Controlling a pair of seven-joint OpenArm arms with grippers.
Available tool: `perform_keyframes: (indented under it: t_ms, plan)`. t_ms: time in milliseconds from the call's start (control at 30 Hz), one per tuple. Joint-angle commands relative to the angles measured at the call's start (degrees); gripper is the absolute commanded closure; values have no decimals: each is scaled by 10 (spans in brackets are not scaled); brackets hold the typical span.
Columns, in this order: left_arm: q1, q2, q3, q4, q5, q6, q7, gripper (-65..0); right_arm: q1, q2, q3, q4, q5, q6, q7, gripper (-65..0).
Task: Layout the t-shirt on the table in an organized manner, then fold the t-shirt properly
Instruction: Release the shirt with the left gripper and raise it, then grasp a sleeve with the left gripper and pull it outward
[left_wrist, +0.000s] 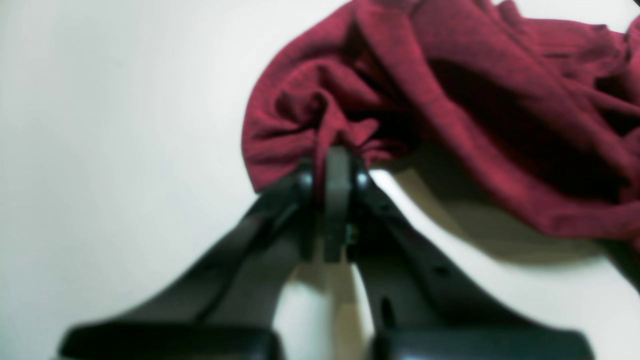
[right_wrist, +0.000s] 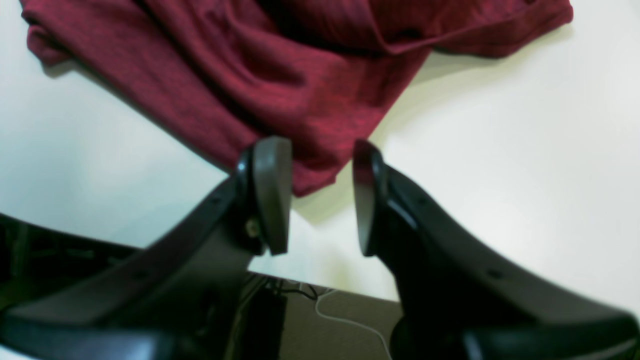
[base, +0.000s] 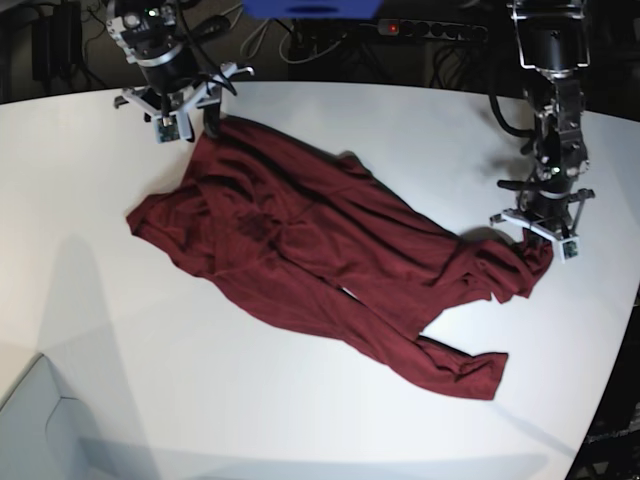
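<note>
Here the counter (base: 330, 120) is a broad, smooth white top with a curved edge, plain and glossy enough to carry soft shadows. Beyond its far edge the room is dark and cluttered — black cables (base: 290, 40), a power strip (base: 435, 30) with a small red light, and a blue object (base: 310, 8) cut off at the top of the base view. Past the near edge, in the right wrist view, a thin white cord (right_wrist: 345, 320) lies on a brownish floor. No brand, label or readable writing shows anywhere.

The t-shirt (base: 320, 260), dark maroon and plain, lies crumpled and spread diagonally across the middle of the counter, running from near the far left corner down toward the near right edge, with deep folds through its body and one sleeve trailing toward the near edge.

The left hand (left_wrist: 332, 165) sits close to the counter's right edge with its fingers pressed together on a bunched fold of the t-shirt — the cloth gathers into pleats right at the fingertips and lifts slightly off the surface there.

The right hand (right_wrist: 320, 195) is at the far left corner, above the shirt's edge, its fingers (right_wrist: 272, 190) standing partly apart with a clear gap between them; a corner of the fabric lies in that gap, but nothing is gripped.
</note>
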Motion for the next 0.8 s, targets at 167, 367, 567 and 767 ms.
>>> perform_keyframes:
  t_ms: [167,367,567,767]
  plan:
    - [40,-8,-66,78,5,4,13,-2,0,0,0,10,3,-2,13,-215]
    - [114,-25,-122,216,6,3,32,-4,0,0,-2,10,3,-2,14,-215]
    - [141,-33,-183,302,9,3,112,-4,3,0,-3,10,3,-2,15,-215]
    - [142,-52,-260,350,4,2,162,-4,11,0,-3,9,3,-2,12,-215]
